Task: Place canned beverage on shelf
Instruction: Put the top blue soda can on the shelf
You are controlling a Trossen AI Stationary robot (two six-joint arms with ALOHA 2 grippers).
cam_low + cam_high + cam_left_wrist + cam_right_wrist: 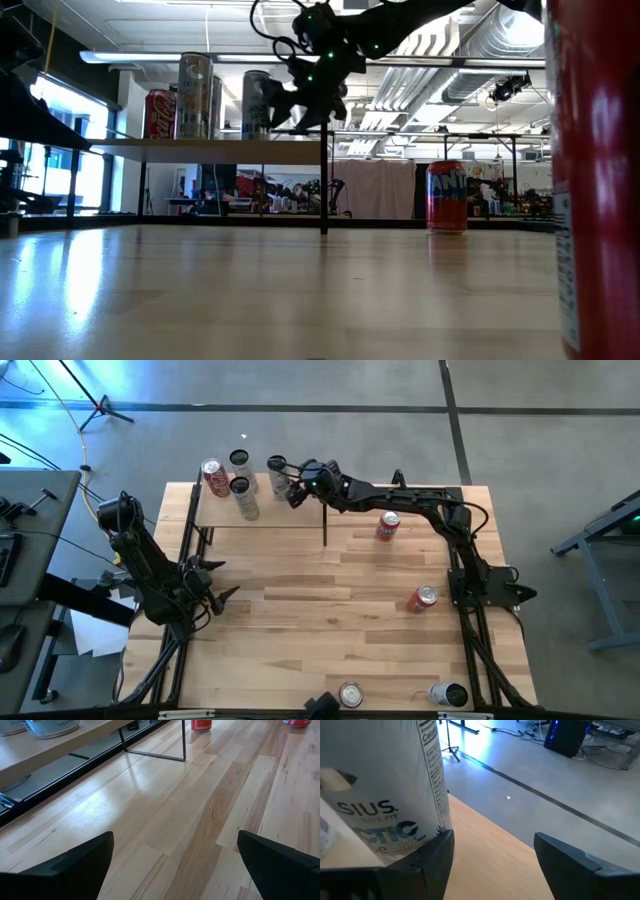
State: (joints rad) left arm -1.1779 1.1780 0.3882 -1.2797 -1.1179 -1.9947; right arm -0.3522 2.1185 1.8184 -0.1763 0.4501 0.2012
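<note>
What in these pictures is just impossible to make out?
Silver can, full label: right wrist view, cut off by the edge and the right gripper.
Whether those jaws touch it: high view, too small.
Red can, brand: low view, too close, cut by the edge.
Cans on the shelf: view of the idle left gripper, only bottoms show.

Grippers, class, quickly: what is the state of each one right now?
Left gripper: jaws open, holding nothing.
Right gripper: jaws open, empty; the silver can stands beside them on the shelf.
</note>
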